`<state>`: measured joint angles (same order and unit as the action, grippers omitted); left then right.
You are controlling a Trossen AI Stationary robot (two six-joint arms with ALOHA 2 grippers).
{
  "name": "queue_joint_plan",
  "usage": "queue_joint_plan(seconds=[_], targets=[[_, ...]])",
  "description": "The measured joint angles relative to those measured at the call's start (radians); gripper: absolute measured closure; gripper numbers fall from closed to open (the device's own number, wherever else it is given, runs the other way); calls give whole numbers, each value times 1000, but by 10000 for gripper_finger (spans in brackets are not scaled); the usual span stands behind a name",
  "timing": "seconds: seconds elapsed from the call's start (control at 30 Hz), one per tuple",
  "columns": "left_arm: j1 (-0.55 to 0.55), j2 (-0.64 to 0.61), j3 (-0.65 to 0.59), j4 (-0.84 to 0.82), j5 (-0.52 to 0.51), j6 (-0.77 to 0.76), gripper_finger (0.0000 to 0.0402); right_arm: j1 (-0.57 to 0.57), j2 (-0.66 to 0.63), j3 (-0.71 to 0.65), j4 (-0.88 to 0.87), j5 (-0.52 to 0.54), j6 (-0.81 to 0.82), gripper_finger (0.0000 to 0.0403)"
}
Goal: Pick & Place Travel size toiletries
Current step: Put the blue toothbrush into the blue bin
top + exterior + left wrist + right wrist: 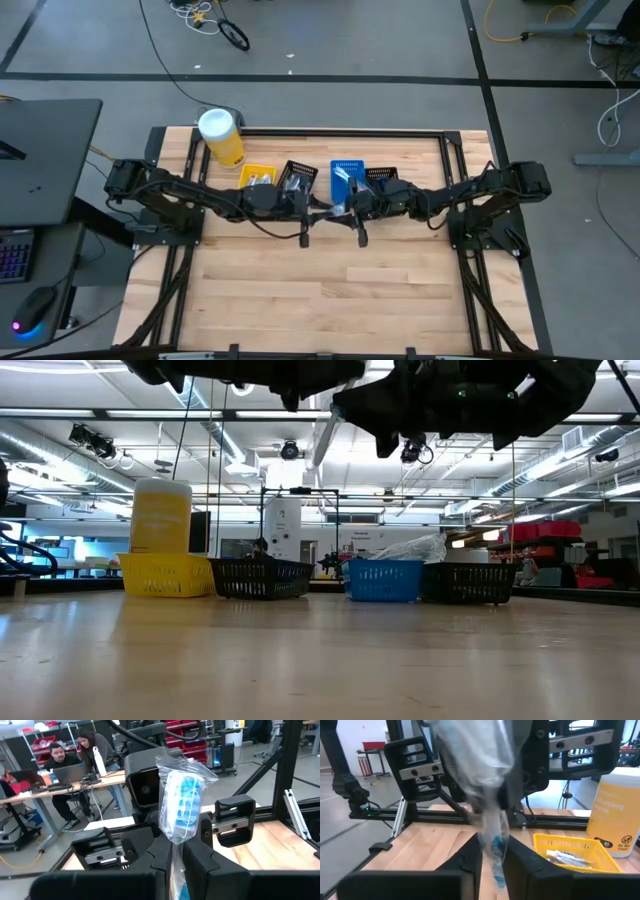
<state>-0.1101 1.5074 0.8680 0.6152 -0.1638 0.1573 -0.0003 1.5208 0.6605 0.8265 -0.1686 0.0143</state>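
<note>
A clear-wrapped light-blue toothbrush (182,805) hangs in the air between both arms over the middle of the table, in front of the bins. My left gripper (176,847) is shut on one end of its wrapper. My right gripper (494,857) faces it from the other side, and its fingers (470,862) pinch the opposite end of the same wrapped toothbrush (492,830). In the high view the left gripper (316,205) and right gripper (342,205) nearly touch. Small tubes (565,857) lie in the yellow bin (600,865). A clear wrapped item (410,548) sticks up from the blue bin (383,582).
Several small bins stand in a row at the back: yellow (257,176), black (297,178), blue (347,176), black (383,179). A large yellow canister (221,136) with a white lid stands at the back left. People sit at a desk (75,775) beyond the table.
</note>
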Motion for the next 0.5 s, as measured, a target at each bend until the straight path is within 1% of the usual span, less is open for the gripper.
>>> queue_joint_plan(seconds=[0.2, 0.4, 0.5], targets=[[0, -1, 0, -36, -12, -62, 363, -1, 0, 0, -22, 1, 0, 354], [0, 0, -1, -80, -51, -72, 363, -1, 0, 0, -99, 77, -6, 356], [0, 0, -1, -108, -67, -73, 363, 0, -1, 0, -118, 87, -6, 357]])
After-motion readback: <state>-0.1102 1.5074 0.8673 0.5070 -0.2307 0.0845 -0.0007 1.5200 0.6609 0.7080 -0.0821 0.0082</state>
